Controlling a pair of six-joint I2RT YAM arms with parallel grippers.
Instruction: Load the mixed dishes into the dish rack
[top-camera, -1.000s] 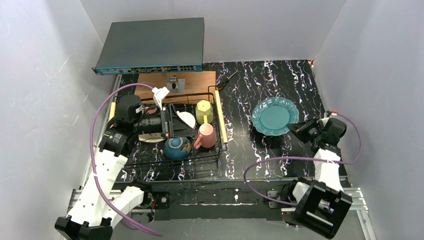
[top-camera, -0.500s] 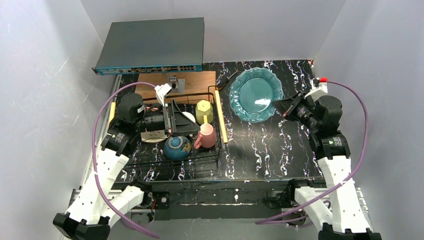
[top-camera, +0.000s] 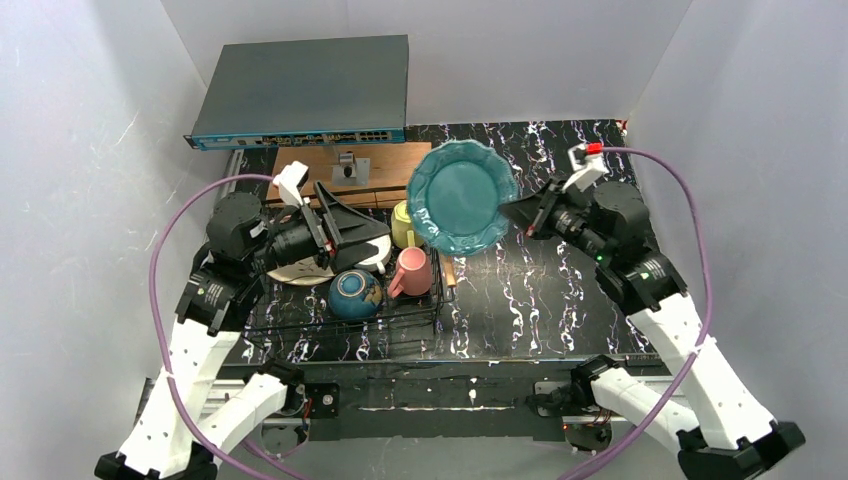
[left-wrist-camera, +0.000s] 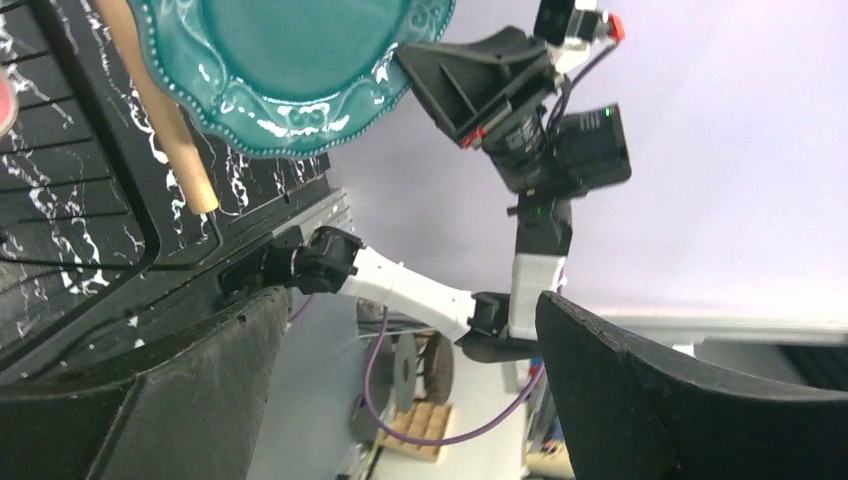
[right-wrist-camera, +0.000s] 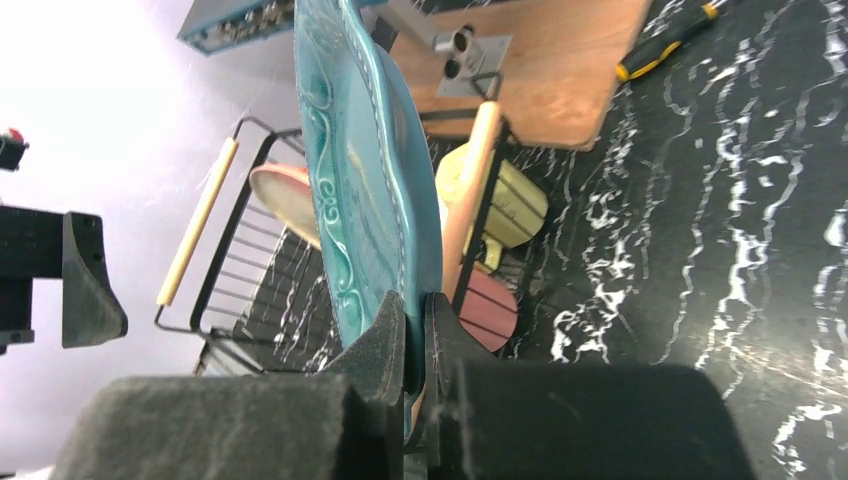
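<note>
Clamping the teal plate (top-camera: 462, 197) by its rim in the right gripper (right-wrist-camera: 415, 322), jaws pinched tight against both faces. Holding it clear of the table, fairly flat, reaching leftward from the fingertips. Hanging it over the right side of the dish rack (top-camera: 300, 325), above that side's wooden handle (right-wrist-camera: 470, 190), and partly hiding the yellow-green mug (top-camera: 404, 226) from overhead.

Noting a pink mug (top-camera: 412, 272), a blue bowl (top-camera: 355, 295) and a cream plate (top-camera: 300, 272) already lying inside the rack.

Hovering the left gripper (top-camera: 360, 230) above the rack's middle, jaws spread wide, grasping nothing, facing toward the plate.

Judging the step as carrying the plate in for loading, not yet setting it down. Reckoning on one relation above all: the rack lying left of and below the right gripper, and the plate's edge, seen from the right wrist, running roughly along the handle. Expecting a short move left and a descent. Leaving that to the right arm, the only one with a hold. Watching for a clash with the left gripper near the plate's far rim.
</note>
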